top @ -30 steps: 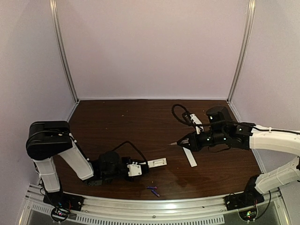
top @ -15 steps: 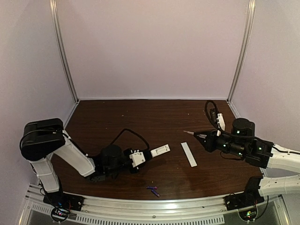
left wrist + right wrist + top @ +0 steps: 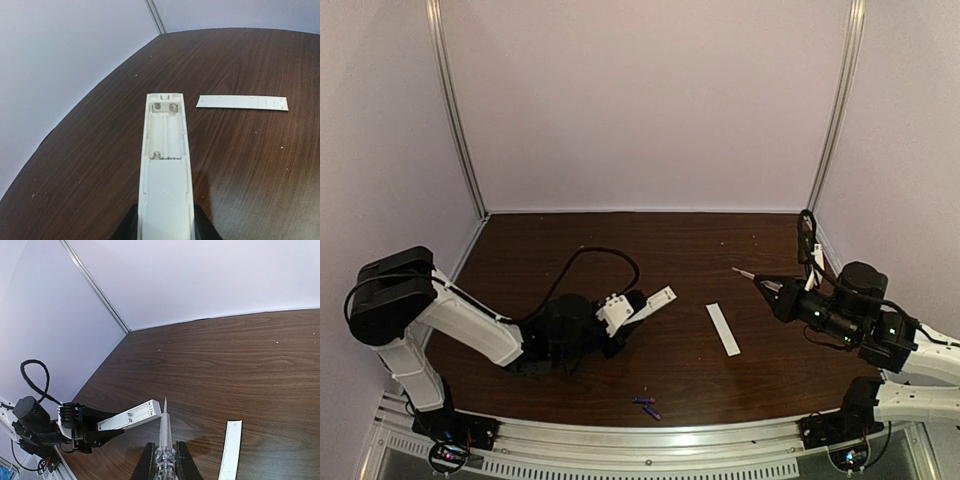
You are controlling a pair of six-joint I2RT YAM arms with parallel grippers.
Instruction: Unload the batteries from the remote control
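Tipped up and swung apart since a sec ago, L to R: my left gripper has raised the remote control nose-up off the table. The batteries and cover strip haven't shifted. My right gripper has drawn back toward the right side.

The left gripper is clamped on the remote's near end, bay side up. Its wrist view shows the bay open and bare: metal contacts at both ends, no cells inside, slim white plastic. The batteries, two tiny blue-purple cylinders, lie together near the table's front edge, well apart from the remote. The cover strip lies flat btwn the two arms. The right gripper is closed on the screwdriver, tip pointing left, touching nothing.

Judgement: unloading looks done and I'm at the wrap-up step. Next move prob. calls for lowering the remote flat before letting go, so it doesn't drop or skid. Then park the screwdriver w/o nudging the cover strip.
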